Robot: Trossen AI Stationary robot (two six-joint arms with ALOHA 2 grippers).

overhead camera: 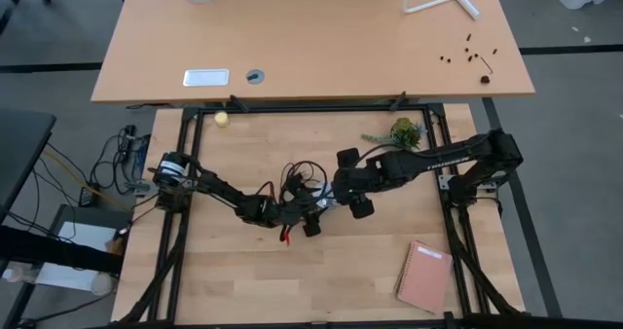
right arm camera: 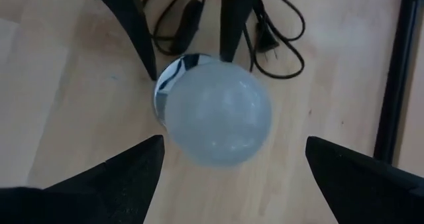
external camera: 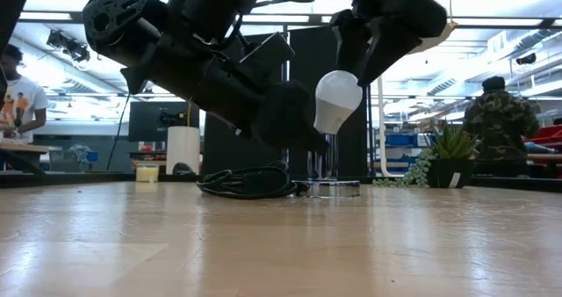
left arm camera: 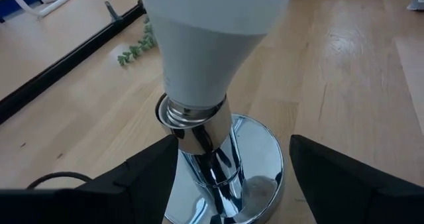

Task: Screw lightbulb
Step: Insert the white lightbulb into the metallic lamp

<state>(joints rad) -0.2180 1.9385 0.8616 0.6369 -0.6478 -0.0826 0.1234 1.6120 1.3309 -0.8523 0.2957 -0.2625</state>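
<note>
— Lightbulb (left arm camera: 205, 45): where, and what surfaces?
— Smooth, white, pear-shaped; tilted, base seated in the chrome socket (left arm camera: 212, 164) on pale wood table (overhead camera: 321, 280).
— Grippers?
— Left gripper (left arm camera: 232, 177) spread, flanking the socket stem; right gripper (right arm camera: 228, 177) spread wide around the bulb, untouching.

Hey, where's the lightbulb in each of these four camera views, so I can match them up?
High view: hidden under the right gripper near table centre.
Low view: lightbulb centre, tilted, above the socket.
Left wrist view: upper middle, base in the socket.
Right wrist view: centre, seen from above.
Shared landmark: the chrome socket.
</note>
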